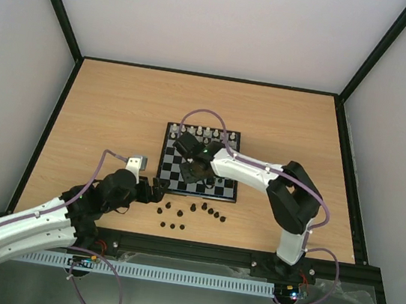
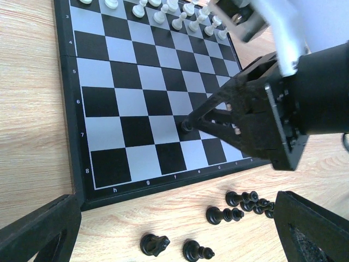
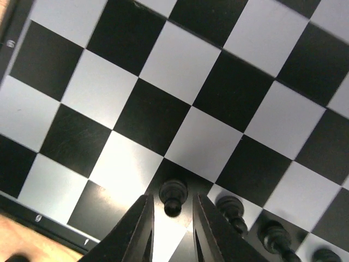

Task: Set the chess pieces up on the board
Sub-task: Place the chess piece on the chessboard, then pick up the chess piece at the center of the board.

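Note:
The board [image 1: 170, 184] lies mid-table, and its checks [image 3: 180, 65] fill the right wrist view. My right gripper [image 1: 199, 168] points down at its near rows, jaws slightly open on either side of a dark pawn [image 3: 173, 196] that stands on a black square. A thin gap shows on each side of the pawn. More dark pawns [image 3: 232, 210] stand in a row to its right. Several dark chess pieces [image 1: 194, 211] lie loose on the wood in front of the board, among them a knight [image 2: 154, 244]. My left gripper [image 1: 156, 191] hovers open near them, holding nothing.
White pieces [image 1: 206, 132] line the board's far rows. The right arm [image 2: 305, 93] reaches over the board's right half in the left wrist view. The board's black border [image 2: 68, 109] meets bare wood [image 1: 101, 123] on the left.

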{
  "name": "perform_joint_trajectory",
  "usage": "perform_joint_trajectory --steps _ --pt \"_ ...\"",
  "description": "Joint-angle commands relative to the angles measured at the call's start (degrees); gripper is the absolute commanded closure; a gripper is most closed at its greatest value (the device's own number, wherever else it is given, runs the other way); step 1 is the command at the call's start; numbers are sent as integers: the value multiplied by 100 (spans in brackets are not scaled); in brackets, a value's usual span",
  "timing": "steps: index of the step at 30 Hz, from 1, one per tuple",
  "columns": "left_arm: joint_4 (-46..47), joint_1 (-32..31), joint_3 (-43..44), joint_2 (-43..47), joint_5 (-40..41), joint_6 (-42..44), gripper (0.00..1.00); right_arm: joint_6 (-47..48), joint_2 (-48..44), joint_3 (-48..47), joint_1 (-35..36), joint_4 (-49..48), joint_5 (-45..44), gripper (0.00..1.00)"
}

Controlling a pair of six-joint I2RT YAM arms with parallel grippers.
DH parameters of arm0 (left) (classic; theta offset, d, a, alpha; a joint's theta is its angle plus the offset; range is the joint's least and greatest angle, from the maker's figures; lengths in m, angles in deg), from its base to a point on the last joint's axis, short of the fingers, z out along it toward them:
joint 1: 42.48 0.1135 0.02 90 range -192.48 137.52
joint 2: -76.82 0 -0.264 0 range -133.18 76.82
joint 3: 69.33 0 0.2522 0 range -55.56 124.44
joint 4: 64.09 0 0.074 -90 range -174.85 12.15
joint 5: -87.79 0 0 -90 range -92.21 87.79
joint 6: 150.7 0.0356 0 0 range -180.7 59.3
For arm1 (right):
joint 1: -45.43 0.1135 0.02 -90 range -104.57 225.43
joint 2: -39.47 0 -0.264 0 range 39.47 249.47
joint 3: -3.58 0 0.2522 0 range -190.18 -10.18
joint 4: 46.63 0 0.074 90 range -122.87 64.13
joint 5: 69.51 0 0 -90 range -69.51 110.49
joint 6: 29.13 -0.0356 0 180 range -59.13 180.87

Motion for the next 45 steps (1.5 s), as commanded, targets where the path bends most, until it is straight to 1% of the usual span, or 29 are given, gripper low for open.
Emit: perform_joint_trajectory --steps 1,4,5,8,10,12,13,14,15,20,25,28,29,36,37,42,43,45 --pt "19 -25 76 -12 95 44 1 -1 -563 68 -34 191 -37 78" --pt "-25 -25 126 -21 118 53 0 -12 -893 118 -24 279 -50 72" --pt "-52 -25 133 -22 134 54 0 -19 -1031 158 -9 291 -40 69" --pt "-141 -25 180 33 215 59 0 -58 -1594 321 70 328 6 51" --pt "-188 -25 199 84 251 62 1 -100 -1958 495 155 326 43 36" --pt "-253 -25 234 114 291 69 1 -167 -2359 727 277 309 59 23" --pt "-288 -25 250 125 312 70 0 -208 -2536 848 339 303 56 14" --pt "-315 -27 263 132 332 70 0 -252 -2721 971 411 302 56 2" --pt "-335 -17 280 137 340 70 0 -319 -2890 1082 487 302 64 1" --pt "-447 -8 355 161 393 55 0 -667 -3597 1798 980 222 92 1" --pt "-490 1 376 254 415 36 0 -1154 -3963 2502 1601 -10 -49 1" --pt "-498 1 381 285 407 18 1 -1464 -3934 2776 1947 -167 -171 10" --pt "-495 0 376 286 406 18 0 -1540 -3865 2823 2041 -239 -222 14" --pt "-473 0 313 350 345 -26 0 -1749 -2859 2693 2505 -515 -455 53" --pt "-486 1 310 370 337 -34 1 -1751 -2717 2641 2569 -575 -436 57" --pt "-515 1 233 523 306 -61 1 -1735 -2048 2387 2692 -780 -332 66" --pt "-525 1 217 549 302 -69 1 -1727 -1936 2338 2712 -810 -321 70" --pt "-549 1 213 590 301 -75 0 -1708 -1757 2262 2735 -869 -279 72"
